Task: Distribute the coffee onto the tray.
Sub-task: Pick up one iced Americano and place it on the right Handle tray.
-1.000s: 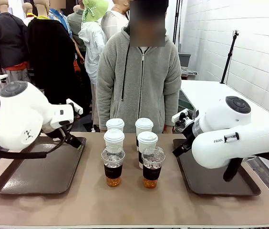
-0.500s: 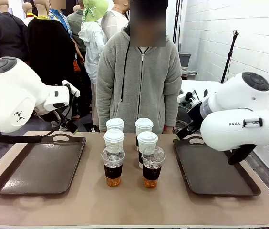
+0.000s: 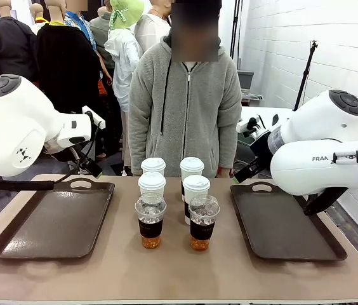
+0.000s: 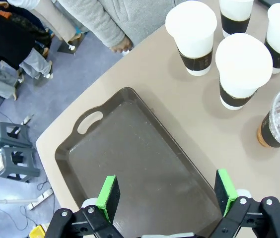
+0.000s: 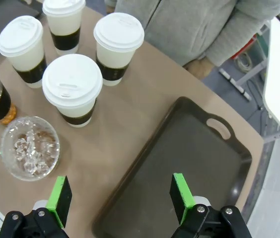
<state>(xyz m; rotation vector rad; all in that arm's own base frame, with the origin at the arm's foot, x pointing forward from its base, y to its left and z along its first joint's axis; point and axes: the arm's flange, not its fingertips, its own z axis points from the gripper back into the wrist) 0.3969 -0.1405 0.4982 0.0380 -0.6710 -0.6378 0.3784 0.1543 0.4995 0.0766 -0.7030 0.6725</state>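
The coffee stands in a cluster at the table's middle: white lidded cups behind two clear dome-lidded cups of amber liquid, all with black sleeves. A dark tray lies on the left and another tray on the right; both are bare. My left gripper hangs open high above the left tray, holding nothing. Open as well, my right gripper hovers over the right tray's left edge, beside a clear cup.
A person in a grey zip jacket stands at the far side, just behind the cups. Bare tabletop runs in front of the cups and between the trays. A white table stands at the back right.
Both arms have risen and drawn back from low over their trays to a higher pose. The cups and trays have not moved.
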